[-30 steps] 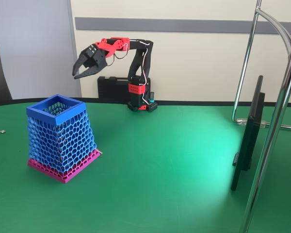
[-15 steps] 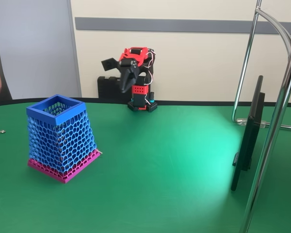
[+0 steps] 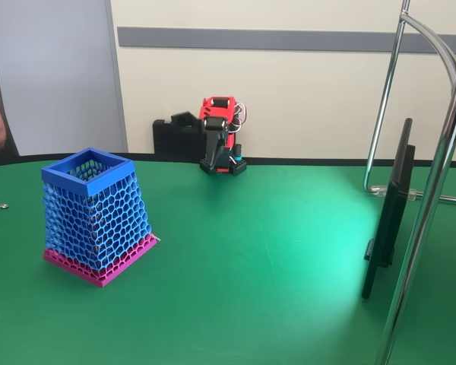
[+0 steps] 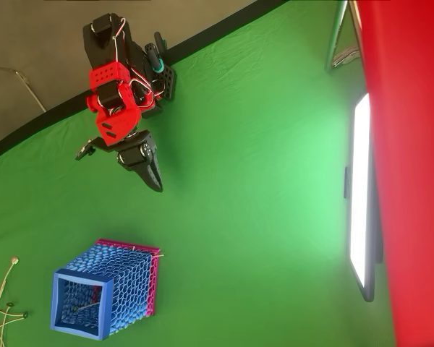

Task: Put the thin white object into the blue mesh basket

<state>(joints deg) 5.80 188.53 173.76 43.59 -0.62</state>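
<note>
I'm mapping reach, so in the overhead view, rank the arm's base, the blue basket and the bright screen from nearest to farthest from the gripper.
Measured from the gripper in the overhead view:
1. Arm's base, just above it at the table's dark edge.
2. Blue basket, below it, lower left.
3. Screen, far right, across the green table.

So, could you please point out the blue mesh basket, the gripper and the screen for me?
blue mesh basket [image 3: 93, 165]: fixed view, front edge of its solid rim.
gripper [image 4: 150, 172]: overhead view, on the black fingers.
screen [image 4: 360, 195]: overhead view, bright face.
</note>
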